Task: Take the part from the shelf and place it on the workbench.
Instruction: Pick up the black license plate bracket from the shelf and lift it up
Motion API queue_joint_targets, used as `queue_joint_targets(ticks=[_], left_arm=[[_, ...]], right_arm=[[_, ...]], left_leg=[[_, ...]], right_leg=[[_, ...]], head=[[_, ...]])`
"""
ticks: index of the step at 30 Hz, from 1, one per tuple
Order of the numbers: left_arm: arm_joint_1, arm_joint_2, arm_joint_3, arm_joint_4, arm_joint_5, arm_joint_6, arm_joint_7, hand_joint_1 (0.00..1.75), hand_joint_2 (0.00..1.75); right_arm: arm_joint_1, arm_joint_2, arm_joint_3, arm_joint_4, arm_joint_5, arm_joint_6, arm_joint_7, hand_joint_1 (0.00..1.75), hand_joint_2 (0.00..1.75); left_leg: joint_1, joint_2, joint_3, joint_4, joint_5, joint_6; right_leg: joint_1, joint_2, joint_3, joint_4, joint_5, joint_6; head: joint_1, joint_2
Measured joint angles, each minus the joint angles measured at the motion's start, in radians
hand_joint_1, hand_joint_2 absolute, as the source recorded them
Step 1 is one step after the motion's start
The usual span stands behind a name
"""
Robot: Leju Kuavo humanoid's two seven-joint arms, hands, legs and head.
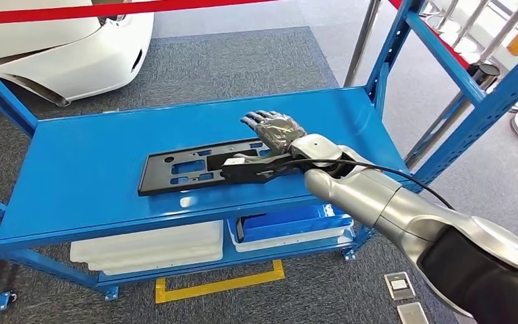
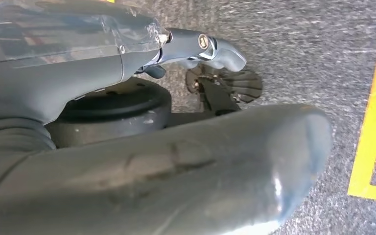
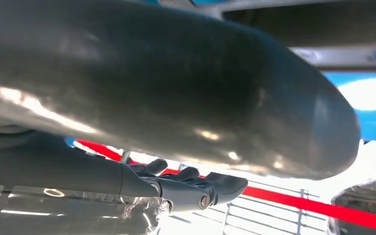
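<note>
The part [image 1: 202,170], a flat black plate with cut-out slots, lay on the top deck of the blue shelf [image 1: 81,169], running from about 9 o'clock toward 3 o'clock across the middle of the deck. In the head view the right hand [image 1: 276,138] reached in from 4 o'clock on its silver arm and sat over the part's 3 o'clock end. Its fingers [image 1: 260,121] were spread flat, apart from one another, pointing toward 11 o'clock; the thumb lay low along the part's near edge. I could not tell whether the hand actually touched the plate, and nothing was clasped in it.

The right wrist view gave what the head view did not: the thick grey thumb close up, the darker fingers beyond it stretched straight, a red barrier tape [image 3: 323,208] behind them.

The left hand [image 2: 142,161] showed in the left wrist view, hanging above grey carpet with a yellow floor line [image 2: 372,122] at one side. Its thumb and one finger lay extended, holding nothing.

Under the deck, the head view showed white trays [image 1: 148,248] and a blue bin [image 1: 290,221] on the lower level.
</note>
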State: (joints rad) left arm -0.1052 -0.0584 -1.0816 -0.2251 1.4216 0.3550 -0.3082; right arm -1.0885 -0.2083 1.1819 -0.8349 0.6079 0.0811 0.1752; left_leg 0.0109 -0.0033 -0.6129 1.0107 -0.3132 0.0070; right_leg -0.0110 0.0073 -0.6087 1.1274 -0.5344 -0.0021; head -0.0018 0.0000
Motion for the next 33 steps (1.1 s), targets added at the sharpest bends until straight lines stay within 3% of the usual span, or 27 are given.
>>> queue_joint_targets(ticks=[2, 4, 5, 7, 9, 11, 13, 15, 17, 19, 20, 21, 23, 25, 29, 31, 33], left_arm=[[0.000, 0.000, 0.000, 0.000, -0.001, 0.000, 0.000, 0.00, 0.00], [0.001, 0.000, 0.000, 0.000, 0.000, 0.000, 0.000, 0.00, 0.00], [0.001, 0.000, 0.000, 0.000, 0.000, 0.000, 0.000, 0.00, 0.00], [0.002, -0.001, 0.000, 0.000, 0.000, 0.000, 0.001, 0.00, 0.00], [0.000, -0.002, 0.000, 0.000, 0.000, 0.000, 0.001, 0.00, 0.00], [-0.002, -0.002, 0.000, 0.000, -0.001, -0.001, 0.001, 0.00, 0.00], [-0.002, -0.002, 0.000, 0.000, -0.001, -0.001, 0.001, 0.00, 0.00], [-0.004, -0.002, 0.000, 0.000, -0.001, -0.001, 0.001, 0.00, 0.00], [-0.005, -0.002, 0.000, 0.000, -0.001, -0.001, 0.001, 0.00, 0.00], [-0.003, -0.001, 0.000, 0.000, -0.001, -0.001, 0.001, 0.00, 0.00], [-0.003, -0.001, 0.000, 0.000, -0.001, -0.001, 0.001, 0.00, 0.00], [-0.002, -0.001, 0.000, 0.000, -0.001, -0.001, 0.001, 0.00, 0.00], [0.000, 0.000, 0.000, 0.000, -0.001, -0.001, 0.001, 0.00, 0.00], [0.001, 0.000, 0.000, 0.001, -0.001, -0.001, 0.001, 0.00, 0.00], [0.000, 0.000, 0.000, 0.001, 0.000, -0.001, 0.002, 0.00, 0.00], [-0.001, -0.001, 0.000, 0.001, -0.001, -0.001, 0.002, 0.00, 0.00], [-0.001, -0.001, 0.000, 0.001, -0.001, -0.001, 0.002, 0.00, 0.00]], right_arm=[[0.004, -0.001, 0.000, 0.001, 0.000, 0.000, 0.000, 0.00, 0.00], [0.009, -0.003, 0.000, 0.003, -0.001, 0.000, 0.000, 0.00, 0.00], [0.011, -0.004, 0.000, 0.004, -0.001, 0.000, 0.000, 0.00, 0.00], [0.011, -0.006, 0.000, 0.006, -0.001, 0.000, 0.000, 0.00, 0.00], [0.010, -0.007, 0.001, 0.007, -0.001, 0.001, 0.000, 0.00, 0.00], [0.008, -0.007, 0.001, 0.008, -0.001, 0.001, -0.001, 0.00, 0.00], [0.006, -0.008, 0.001, 0.008, -0.001, 0.000, 0.000, 0.00, 0.00], [0.003, -0.008, 0.001, 0.009, -0.001, 0.000, 0.000, 0.00, 0.00], [0.003, -0.007, 0.001, 0.009, -0.001, 0.000, -0.001, 0.00, 0.00], [0.006, -0.006, 0.001, 0.009, -0.001, 0.000, -0.001, 0.00, 0.00], [0.007, -0.006, 0.001, 0.009, -0.001, 0.000, -0.001, 0.00, 0.00], [0.008, -0.006, 0.001, 0.009, -0.001, 0.000, -0.001, 0.00, 0.00], [0.008, -0.005, 0.001, 0.009, -0.001, 0.000, -0.001, 0.00, 0.00], [0.008, -0.004, 0.002, 0.010, -0.001, 0.000, -0.001, 0.00, 0.00], [0.004, -0.004, 0.002, 0.010, -0.001, -0.001, -0.001, 0.00, 0.00], [0.003, -0.004, 0.002, 0.010, -0.001, -0.001, -0.001, 0.00, 0.00], [0.007, -0.004, 0.002, 0.011, -0.001, -0.001, -0.001, 0.00, 0.00]], left_leg=[[-0.002, 0.000, 0.013, -0.001, -0.013, 0.006], [-0.004, -0.001, 0.030, 0.000, -0.029, 0.007], [-0.004, -0.003, 0.041, 0.001, -0.038, 0.006], [-0.006, -0.004, 0.065, 0.001, -0.059, 0.002], [-0.007, -0.004, 0.082, -0.001, -0.077, -0.007], [-0.009, -0.004, 0.095, -0.001, -0.083, -0.021], [-0.009, -0.003, 0.096, 0.019, -0.086, -0.033], [-0.007, -0.002, 0.054, 0.102, -0.104, -0.045], [-0.003, -0.001, -0.027, 0.228, -0.149, -0.057], [0.000, -0.001, -0.088, 0.287, -0.179, -0.063], [0.001, -0.001, -0.096, 0.269, -0.165, -0.064], [0.002, -0.001, -0.089, 0.219, -0.126, -0.062], [0.000, -0.001, -0.060, 0.087, -0.022, -0.054], [-0.005, 0.000, -0.046, 0.015, 0.022, -0.040], [-0.004, -0.001, -0.013, -0.010, 0.015, -0.010], [-0.002, -0.002, 0.006, -0.016, 0.007, -0.002], [-0.002, -0.003, 0.021, -0.016, -0.008, 0.002]], right_leg=[[0.000, 0.000, -0.083, 0.120, -0.042, 0.005], [0.000, 0.000, -0.136, 0.162, -0.052, 0.004], [0.000, 0.000, -0.137, 0.132, -0.028, 0.002], [0.002, -0.001, -0.102, 0.001, 0.066, -0.007], [0.010, -0.003, -0.074, -0.093, 0.121, -0.015], [0.017, -0.003, -0.064, -0.111, 0.119, -0.024], [0.011, -0.002, -0.046, -0.119, 0.118, -0.035], [0.005, -0.002, -0.026, -0.124, 0.109, -0.045], [0.005, -0.002, -0.012, -0.125, 0.095, -0.051], [0.005, 0.000, 0.005, -0.124, 0.078, -0.050], [0.005, 0.001, 0.017, -0.124, 0.069, -0.049], [0.005, 0.002, 0.030, -0.124, 0.059, -0.047], [0.006, 0.003, 0.054, -0.123, 0.039, -0.041], [0.007, 0.004, 0.063, -0.122, 0.025, -0.031], [0.005, 0.003, 0.061, -0.091, 0.014, -0.010], [0.002, 0.001, 0.006, 0.006, -0.014, -0.003], [0.000, 0.001, -0.078, 0.122, -0.056, 0.004]], head=[[0.011, 0.000], [0.019, 0.000], [0.024, 0.000], [0.035, 0.000], [0.039, 0.000], [0.037, 0.000], [0.037, 0.000], [0.028, 0.000], [0.013, 0.000], [0.004, 0.000], [0.000, 0.000], [-0.005, 0.000], [-0.012, 0.000], [-0.016, 0.000], [-0.008, 0.000], [0.003, 0.000], [0.013, 0.000]])
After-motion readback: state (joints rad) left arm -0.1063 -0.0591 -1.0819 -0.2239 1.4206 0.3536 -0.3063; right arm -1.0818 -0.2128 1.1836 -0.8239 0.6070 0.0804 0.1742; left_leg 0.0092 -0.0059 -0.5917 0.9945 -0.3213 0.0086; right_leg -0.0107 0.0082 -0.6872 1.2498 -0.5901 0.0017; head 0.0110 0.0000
